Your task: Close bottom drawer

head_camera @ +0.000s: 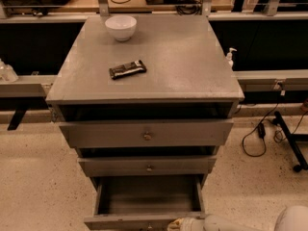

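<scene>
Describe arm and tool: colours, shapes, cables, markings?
The tool, at the bottom edge by the front of the bottom drawer, is cream-yellowish and lumpy. Behind it the arm is a smooth pale grey-white cylinder; a rounded white shell sits in the corner. No cables or markings show.

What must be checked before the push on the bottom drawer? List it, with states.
1. bottom drawer pulled out, needs closing: ok.
2. Nothing inside it to jam: ok.
3. gripper at the drawer front, right of centre, at the picture's lower edge: ok.
4. Gripper touching the front: cannot tell.
5. middle drawer above, out of the push path: ok.
</scene>
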You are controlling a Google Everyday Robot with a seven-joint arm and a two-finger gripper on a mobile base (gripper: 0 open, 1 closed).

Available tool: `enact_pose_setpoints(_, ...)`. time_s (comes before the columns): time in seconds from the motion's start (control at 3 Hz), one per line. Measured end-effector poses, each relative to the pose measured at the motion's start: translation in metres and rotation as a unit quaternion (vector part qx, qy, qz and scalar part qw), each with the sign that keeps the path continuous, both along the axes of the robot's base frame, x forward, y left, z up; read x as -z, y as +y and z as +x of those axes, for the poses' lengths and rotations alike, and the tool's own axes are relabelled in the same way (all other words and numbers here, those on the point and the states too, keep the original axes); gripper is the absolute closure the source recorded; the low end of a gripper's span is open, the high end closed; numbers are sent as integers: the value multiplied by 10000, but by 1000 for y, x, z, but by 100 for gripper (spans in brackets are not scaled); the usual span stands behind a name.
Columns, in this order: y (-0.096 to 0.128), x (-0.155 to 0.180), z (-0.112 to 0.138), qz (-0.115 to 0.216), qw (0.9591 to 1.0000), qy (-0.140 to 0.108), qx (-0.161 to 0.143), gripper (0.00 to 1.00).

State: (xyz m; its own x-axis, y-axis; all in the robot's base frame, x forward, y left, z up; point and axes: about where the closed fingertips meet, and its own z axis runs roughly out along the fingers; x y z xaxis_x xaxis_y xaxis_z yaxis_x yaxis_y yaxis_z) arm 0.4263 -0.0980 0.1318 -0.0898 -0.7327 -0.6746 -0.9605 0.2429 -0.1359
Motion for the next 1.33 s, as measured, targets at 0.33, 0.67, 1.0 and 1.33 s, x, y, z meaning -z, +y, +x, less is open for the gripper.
enact_pose_setpoints(0.33,0,-1,8,59,9999,-59,115,100)
enact_pose_setpoints(0.67,0,-2,26,169,9992,-194,293,100)
enact_pose_setpoints(1.0,0,-2,26,169,9992,-195,293,100)
enact_pose_setpoints(1.33,7,0,26,387,9979,-440,263,100)
